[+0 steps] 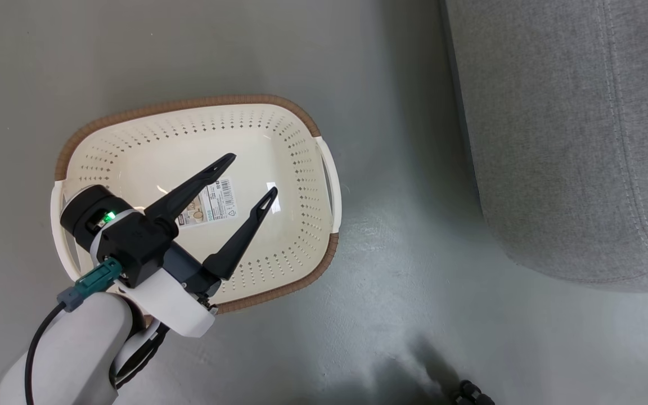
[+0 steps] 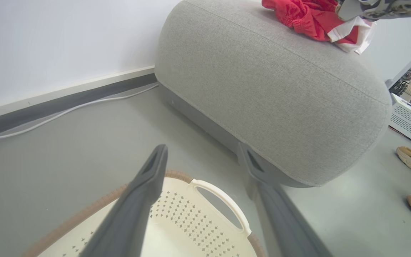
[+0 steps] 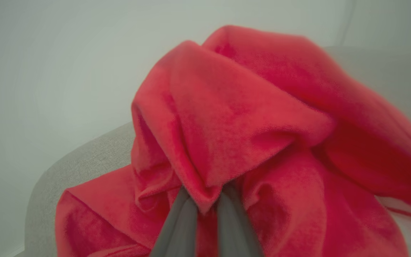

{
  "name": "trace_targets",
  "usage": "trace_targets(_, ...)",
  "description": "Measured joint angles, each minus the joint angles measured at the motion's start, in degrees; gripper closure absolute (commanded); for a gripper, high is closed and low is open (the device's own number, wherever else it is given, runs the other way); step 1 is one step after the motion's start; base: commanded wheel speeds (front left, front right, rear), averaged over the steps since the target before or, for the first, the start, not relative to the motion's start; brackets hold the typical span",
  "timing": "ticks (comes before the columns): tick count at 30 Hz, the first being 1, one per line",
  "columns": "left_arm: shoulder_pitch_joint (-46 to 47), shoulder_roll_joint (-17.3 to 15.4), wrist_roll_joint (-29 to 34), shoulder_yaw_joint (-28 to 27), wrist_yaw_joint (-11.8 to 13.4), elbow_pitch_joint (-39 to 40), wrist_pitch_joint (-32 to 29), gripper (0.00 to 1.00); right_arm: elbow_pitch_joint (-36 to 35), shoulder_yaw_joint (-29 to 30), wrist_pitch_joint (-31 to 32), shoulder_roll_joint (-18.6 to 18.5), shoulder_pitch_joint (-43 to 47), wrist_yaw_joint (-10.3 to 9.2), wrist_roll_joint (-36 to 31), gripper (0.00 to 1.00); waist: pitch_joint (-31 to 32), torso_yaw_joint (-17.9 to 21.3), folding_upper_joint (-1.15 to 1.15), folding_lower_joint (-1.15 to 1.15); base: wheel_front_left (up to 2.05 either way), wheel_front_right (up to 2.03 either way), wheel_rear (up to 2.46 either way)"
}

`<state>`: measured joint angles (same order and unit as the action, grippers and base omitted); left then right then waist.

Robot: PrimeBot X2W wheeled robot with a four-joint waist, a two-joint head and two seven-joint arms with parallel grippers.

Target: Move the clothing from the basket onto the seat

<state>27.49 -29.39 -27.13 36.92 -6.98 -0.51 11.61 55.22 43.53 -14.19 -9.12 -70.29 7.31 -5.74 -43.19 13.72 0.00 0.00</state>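
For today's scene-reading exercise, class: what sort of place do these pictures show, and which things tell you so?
Probably a robotics test room staged as a home: a grey couch and laundry basket on bare floor, with cabled equipment nearby.

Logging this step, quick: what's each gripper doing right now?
Left gripper: open, empty, above the basket.
Right gripper: shut on the clothing atop the seat.

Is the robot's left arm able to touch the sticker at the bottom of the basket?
Probably yes. The left arm's fingers hang spread open over the basket, pointing out past the sticker, and no clothes lie on top of it to get in the way.
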Motion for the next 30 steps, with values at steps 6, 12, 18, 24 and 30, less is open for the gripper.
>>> trace_targets(6, 0.0, 0.2, 0.0, 0.4, 0.0, -0.8, 0.1, 0.0, 5.2, -1.3, 0.0, -0.3, -0.6, 0.0, -0.5, 0.0, 2.1, 0.2, 0.0, 0.0, 0.0, 0.0, 0.0)
trace_targets(12, 0.0, 2.4, 0.0, 1.6, 0.0, -2.6, 1.1, 0.0, 5.3, -3.5, -0.1, -0.6, 1.7, 0.0, -2.7, 0.0, 6.5, 0.0, 0.0, 0.0, 0.0, 0.0, 0.0)
trace_targets(18, -0.1, 5.1, -0.2, 2.3, 0.0, -5.8, 2.1, 0.0, 2.6, -5.8, -0.2, 1.0, 8.4, 0.0, -4.1, 0.0, 12.3, -0.4, 0.0, 0.0, 0.0, 0.0, 0.0)
trace_targets(24, -2.8, 7.3, -0.7, 2.4, 0.0, -8.7, 2.6, 0.0, -3.5, -11.0, -0.2, 4.1, 15.6, 0.01, -2.8, 0.0, 19.1, -1.2, 0.0, 0.0, 0.0, 0.0, 0.0)
trace_targets(30, -5.8, 9.1, -1.2, 1.1, 0.6, -10.4, 2.8, 0.0, -11.6, -20.0, -0.2, 5.7, 26.6, 0.0, 2.6, 0.0, 25.5, -2.4, 0.0, 0.0, 0.0, 0.0, 0.0)
